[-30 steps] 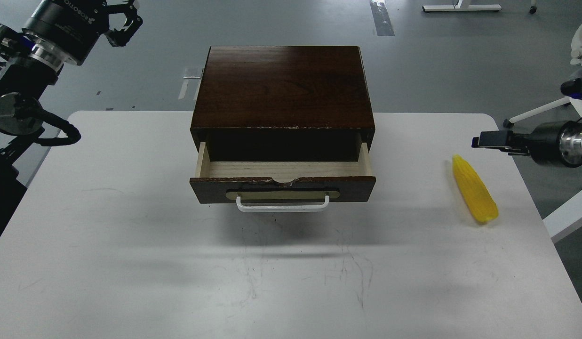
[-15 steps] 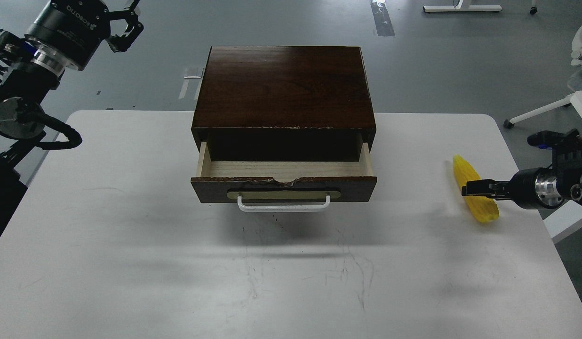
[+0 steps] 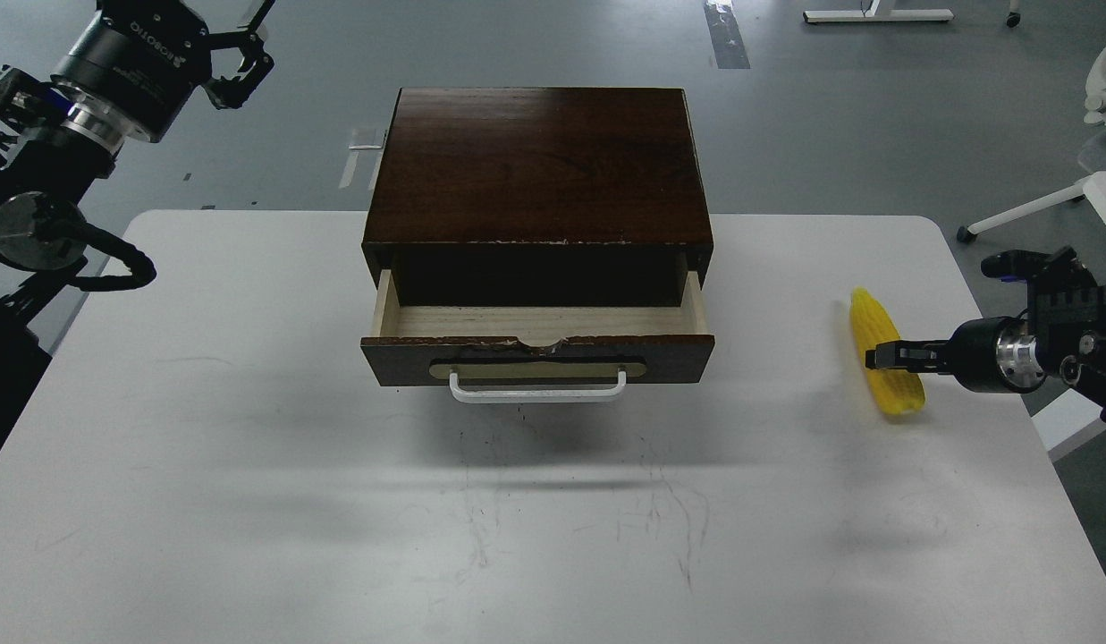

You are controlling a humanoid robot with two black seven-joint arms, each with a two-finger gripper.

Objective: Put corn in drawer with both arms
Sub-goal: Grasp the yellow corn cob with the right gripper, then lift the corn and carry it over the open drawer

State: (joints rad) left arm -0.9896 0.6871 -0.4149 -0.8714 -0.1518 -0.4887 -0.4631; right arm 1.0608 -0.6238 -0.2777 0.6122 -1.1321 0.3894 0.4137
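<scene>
Corn [image 3: 885,354] lies on the white table [image 3: 249,465] near its right edge, well right of the wooden box [image 3: 539,165], its tapered end pointing to the far side and its blunt end toward the near side. The right gripper [image 3: 883,356] comes in from the right at table height and sits across the cob's middle. It is seen end-on as a dark narrow shape, so I cannot tell how wide its fingers stand or whether they have hold of the cob.

The drawer [image 3: 536,358] of the dark brown box is pulled partly out toward the near side, showing a pale wood floor with nothing visible on it. Its front carries a white bar handle [image 3: 536,390] on a brass-coloured plate, and the top edge of the front is chipped near the middle.

The left gripper [image 3: 240,49] hangs at the far left, above the floor beyond the table's far edge and well apart from the box. Its black claw fingers are spread apart with nothing between them.
</scene>
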